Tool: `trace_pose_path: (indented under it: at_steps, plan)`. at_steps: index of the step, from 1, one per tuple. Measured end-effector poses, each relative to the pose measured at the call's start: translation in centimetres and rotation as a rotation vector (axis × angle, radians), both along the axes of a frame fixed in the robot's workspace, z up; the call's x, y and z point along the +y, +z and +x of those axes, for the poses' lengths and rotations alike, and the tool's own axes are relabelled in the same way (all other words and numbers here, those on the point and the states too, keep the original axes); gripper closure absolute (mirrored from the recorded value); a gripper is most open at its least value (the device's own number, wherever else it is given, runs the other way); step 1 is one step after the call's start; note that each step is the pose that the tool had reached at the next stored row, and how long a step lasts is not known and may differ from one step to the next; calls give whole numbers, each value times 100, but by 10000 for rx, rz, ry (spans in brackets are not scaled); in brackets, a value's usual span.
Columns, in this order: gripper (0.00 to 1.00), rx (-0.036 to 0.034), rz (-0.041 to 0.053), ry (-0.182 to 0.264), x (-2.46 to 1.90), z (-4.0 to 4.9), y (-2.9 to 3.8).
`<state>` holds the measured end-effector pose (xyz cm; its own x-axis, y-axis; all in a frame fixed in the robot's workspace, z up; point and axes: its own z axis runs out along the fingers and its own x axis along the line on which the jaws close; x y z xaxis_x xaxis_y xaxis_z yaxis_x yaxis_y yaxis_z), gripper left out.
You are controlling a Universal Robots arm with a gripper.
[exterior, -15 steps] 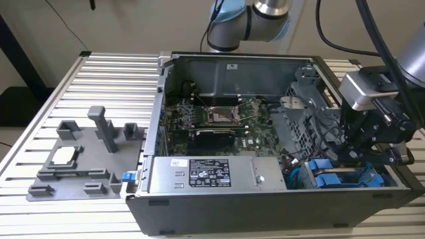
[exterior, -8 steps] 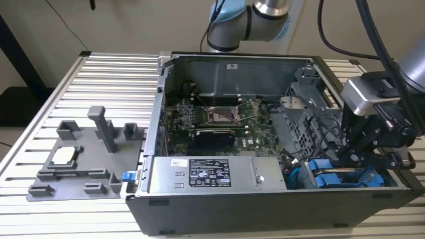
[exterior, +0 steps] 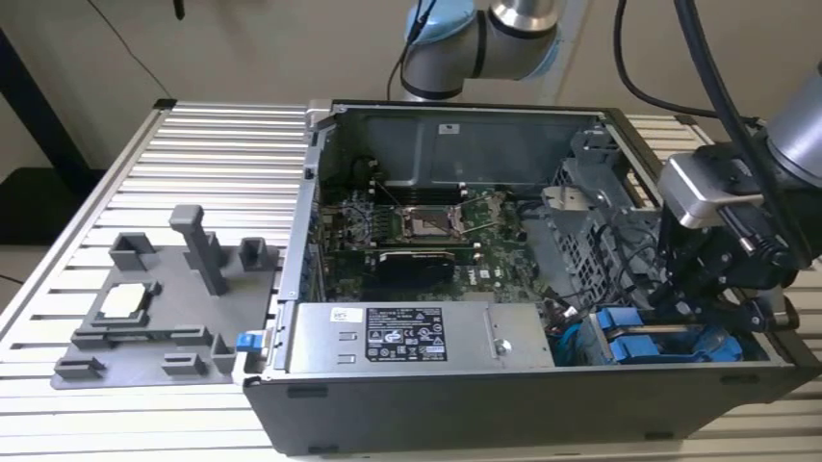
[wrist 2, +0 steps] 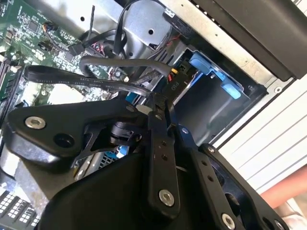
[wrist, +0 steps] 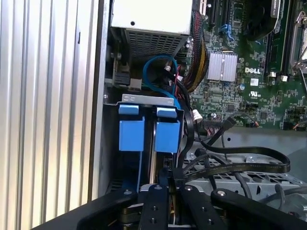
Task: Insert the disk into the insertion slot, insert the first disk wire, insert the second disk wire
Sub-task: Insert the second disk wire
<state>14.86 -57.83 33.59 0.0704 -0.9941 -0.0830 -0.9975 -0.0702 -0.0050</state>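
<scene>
Two blue carriers stand side by side in the drive bay at the case's front corner [exterior: 642, 342]. The disk [wrist: 167, 136] is the one in line with my gripper; the other blue carrier [wrist: 131, 135] sits beside it, nearer the case wall. My gripper [wrist: 171, 186] hangs over the bay's inner end, barely open at the black connector of a disk wire [wrist 2: 171, 86]. That wire's flat black cable [wrist: 240, 160] loops back toward the motherboard. In the exterior view the gripper [exterior: 700, 298] is low inside the case at the exterior view's right, just above the blue carriers.
The open case holds a motherboard [exterior: 411, 226], a power supply [exterior: 398, 337] and a metal drive cage [exterior: 578, 221] with loose black cables. A thin blue cable [wrist: 158, 76] loops beside the bay. A grey fixture plate [exterior: 154, 298] lies at the exterior view's left.
</scene>
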Motion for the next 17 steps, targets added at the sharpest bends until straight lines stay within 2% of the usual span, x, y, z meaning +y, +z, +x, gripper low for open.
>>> trace_pose_path:
  at_steps: [1, 2, 17]
  plan:
    - [83, 1, -3, 1, 0, 0, 0]
    - [76, 1, -6, 1, 0, 0, 1]
    - [76, 1, 30, -18, 0, 0, 72]
